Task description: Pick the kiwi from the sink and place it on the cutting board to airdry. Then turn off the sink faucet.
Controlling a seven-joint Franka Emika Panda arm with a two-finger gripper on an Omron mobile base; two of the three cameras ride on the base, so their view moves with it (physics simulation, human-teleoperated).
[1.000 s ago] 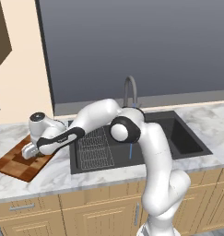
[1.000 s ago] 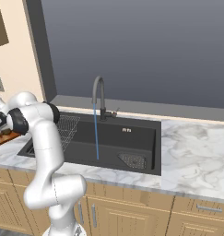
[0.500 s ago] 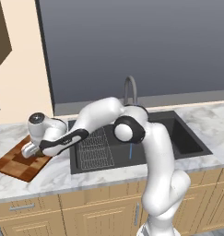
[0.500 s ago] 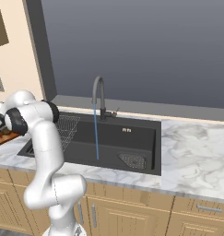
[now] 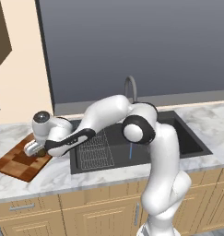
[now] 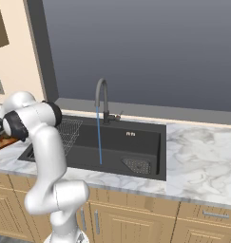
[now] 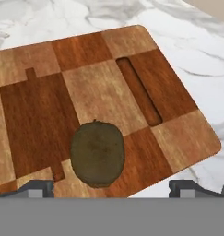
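Gripper [image 7: 111,186] jaws are spread wide and nothing is held — the kiwi [image 7: 97,153] lies free on the cutting board [image 7: 99,87], between the fingertips. The hand is best lifted straight up, so the fruit is not nudged, before the sink faucet [image 6: 102,98] — water running — is approached.

counter [image 6: 202,152]: white marble | cabinets [image 5: 35,214]: light wood | wall [image 5: 21,78]: beige | window [image 6: 150,52]: grey

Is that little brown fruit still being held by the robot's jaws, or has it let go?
Apart. In the hand view the kiwi lies on the cutting board, with the jaws spread wide to either side, clear of it.
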